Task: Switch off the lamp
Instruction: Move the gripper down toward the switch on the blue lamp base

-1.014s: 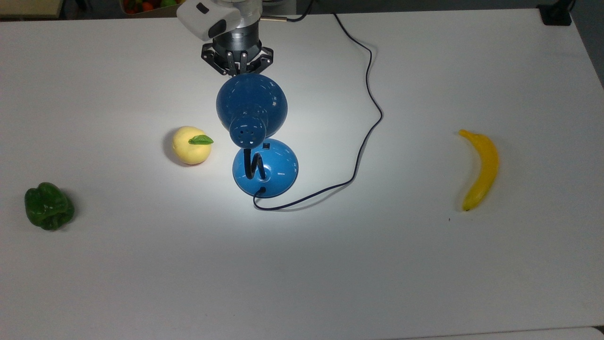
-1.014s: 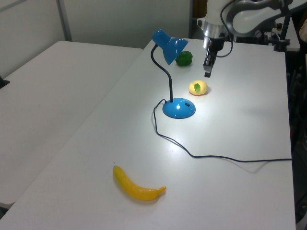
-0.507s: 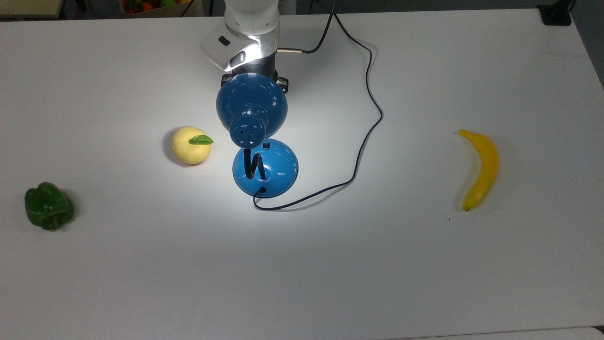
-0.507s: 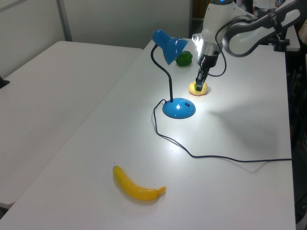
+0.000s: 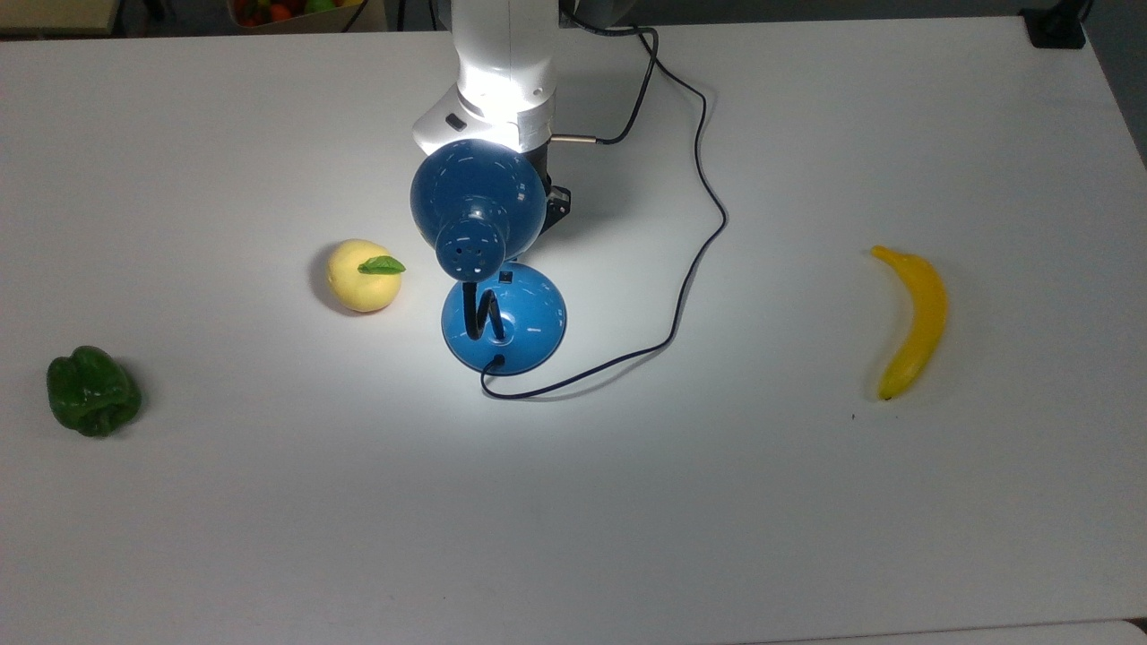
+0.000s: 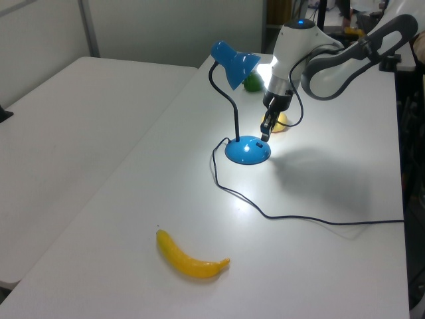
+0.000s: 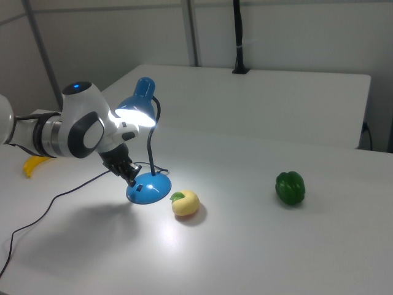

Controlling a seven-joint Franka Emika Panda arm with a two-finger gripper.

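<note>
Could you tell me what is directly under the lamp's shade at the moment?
In the top view the shade covers the hand; the left view shows the hand reaching the lamp's base and its switch.

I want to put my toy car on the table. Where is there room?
The widest bare patch is the table edge nearest the top view's bottom, below the pepper and banana. There is also space between the cord and banana. It is crowded around the lamp, where the apple and gripper sit close.
</note>
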